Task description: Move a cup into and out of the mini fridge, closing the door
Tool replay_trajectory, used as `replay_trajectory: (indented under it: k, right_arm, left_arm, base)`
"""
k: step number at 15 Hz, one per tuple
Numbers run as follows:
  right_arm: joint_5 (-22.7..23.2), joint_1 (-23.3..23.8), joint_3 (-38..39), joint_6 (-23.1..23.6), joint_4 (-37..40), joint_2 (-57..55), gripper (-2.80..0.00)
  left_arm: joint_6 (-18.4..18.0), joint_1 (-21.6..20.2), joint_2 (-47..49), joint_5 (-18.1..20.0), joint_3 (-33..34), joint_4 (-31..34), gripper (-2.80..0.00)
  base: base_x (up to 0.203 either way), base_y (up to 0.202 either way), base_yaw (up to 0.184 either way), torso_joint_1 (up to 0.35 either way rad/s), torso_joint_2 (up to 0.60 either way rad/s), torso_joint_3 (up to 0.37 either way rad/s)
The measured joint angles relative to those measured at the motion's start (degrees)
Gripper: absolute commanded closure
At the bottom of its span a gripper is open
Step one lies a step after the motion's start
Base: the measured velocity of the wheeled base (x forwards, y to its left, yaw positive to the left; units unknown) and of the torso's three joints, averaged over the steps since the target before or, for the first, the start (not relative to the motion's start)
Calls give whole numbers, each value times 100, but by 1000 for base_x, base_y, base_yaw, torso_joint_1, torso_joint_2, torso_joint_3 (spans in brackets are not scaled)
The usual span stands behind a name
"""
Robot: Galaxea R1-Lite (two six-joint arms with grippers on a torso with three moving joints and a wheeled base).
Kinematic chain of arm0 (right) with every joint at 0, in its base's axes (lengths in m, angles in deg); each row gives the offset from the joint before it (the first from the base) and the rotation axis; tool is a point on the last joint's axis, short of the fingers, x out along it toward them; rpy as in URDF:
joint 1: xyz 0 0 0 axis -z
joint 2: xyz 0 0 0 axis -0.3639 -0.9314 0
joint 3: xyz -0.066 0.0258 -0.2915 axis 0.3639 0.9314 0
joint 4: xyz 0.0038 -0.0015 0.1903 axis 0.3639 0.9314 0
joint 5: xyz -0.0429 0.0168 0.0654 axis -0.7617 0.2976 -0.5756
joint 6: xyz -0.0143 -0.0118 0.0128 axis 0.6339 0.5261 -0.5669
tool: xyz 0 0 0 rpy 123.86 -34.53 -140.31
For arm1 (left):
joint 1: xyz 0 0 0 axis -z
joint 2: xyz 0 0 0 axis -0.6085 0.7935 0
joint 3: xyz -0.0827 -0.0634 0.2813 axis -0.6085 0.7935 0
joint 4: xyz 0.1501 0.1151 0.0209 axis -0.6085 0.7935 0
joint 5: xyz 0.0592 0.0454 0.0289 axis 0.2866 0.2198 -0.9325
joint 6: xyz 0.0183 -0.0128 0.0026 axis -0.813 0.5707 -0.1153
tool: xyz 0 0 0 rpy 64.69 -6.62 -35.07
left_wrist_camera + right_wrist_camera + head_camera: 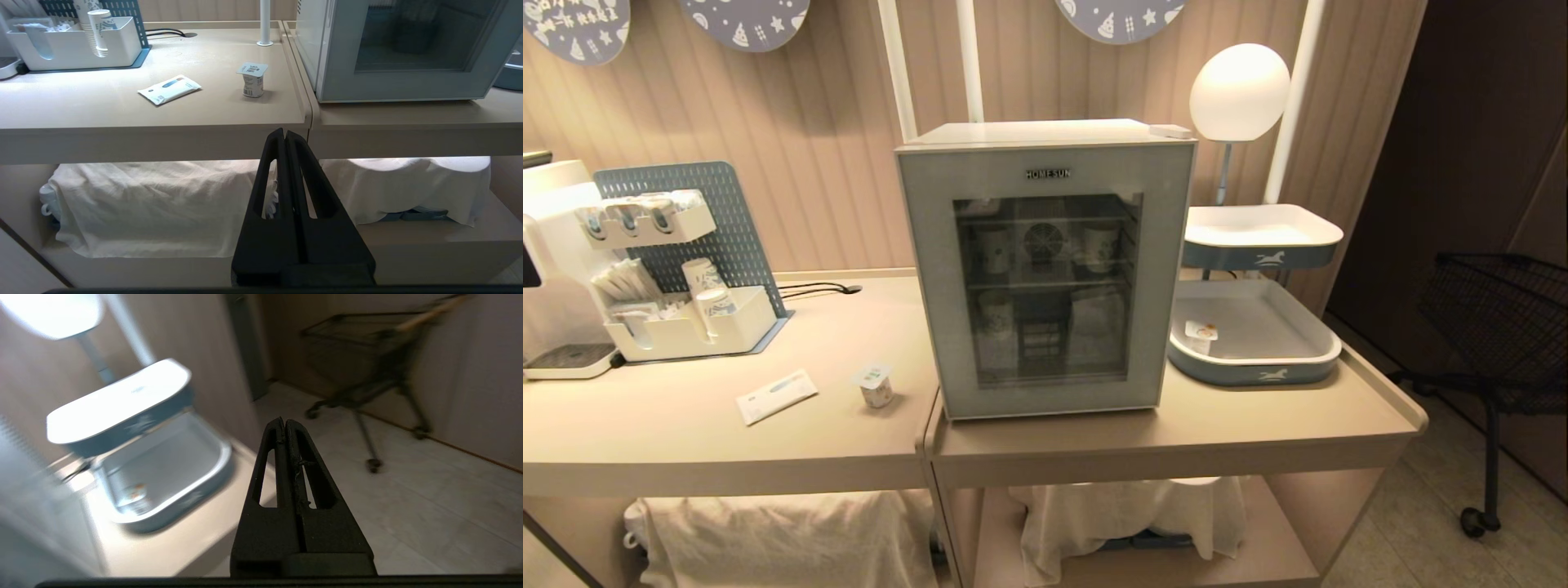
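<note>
The cup (875, 385) is a small white pot with a printed flat lid, standing on the beige counter just left of the mini fridge (1045, 265); the left wrist view shows the cup (252, 79) too. The fridge's glass door (1047, 286) is closed, with "HOMESUN" above the window. My left gripper (284, 132) is shut and empty, low in front of the counter's front edge. My right gripper (284, 422) is shut and empty, off the counter's right end, above the floor. Neither arm shows in the head view.
A two-tier tray stand (1258, 359) right of the fridge holds a small pot with an orange mark (1201, 335). A cup organiser (686, 318), a white packet (776, 395) and a coffee machine (556, 245) lie left. A wire cart (1503, 327) stands on the floor at right.
</note>
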Motion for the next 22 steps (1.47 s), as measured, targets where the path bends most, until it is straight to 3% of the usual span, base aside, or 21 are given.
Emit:
replay_trajectory:
  k: [5, 8, 11, 13, 15, 22]
  right_arm:
    - [215, 712, 2111, 299, 228, 2857, 0]
    - [871, 930, 3121, 673, -22, 4244, 0]
    - [2688, 1013, 4327, 1182, -926, 4828, 0]
    - [4037, 1036, 4575, 1467, -504, 4962, 0]
    - [4748, 1041, 4598, 1365, 351, 5018, 0]
    - [4792, 1047, 4650, 1012, 329, 5046, 0]
  left_arm:
    - [-1, 1, 0, 0, 0, -2, 0]
    - [-6, 1, 0, 0, 0, 1, 0]
    - [-8, 1, 0, -2, 0, 1, 0]
    - [-9, 1, 0, 0, 0, 1, 0]
    - [-9, 1, 0, 0, 0, 1, 0]
    - [-63, 0, 0, 8, 0, -4, 0]
  base:
    - [0, 0, 0, 0, 0, 0]
    - [0, 0, 0, 0, 0, 0]
    - [0, 0, 0, 0, 0, 0]
    - [0, 0, 0, 0, 0, 0]
    - [0, 0, 0, 0, 0, 0]
    - [0, 0, 0, 0, 0, 0]
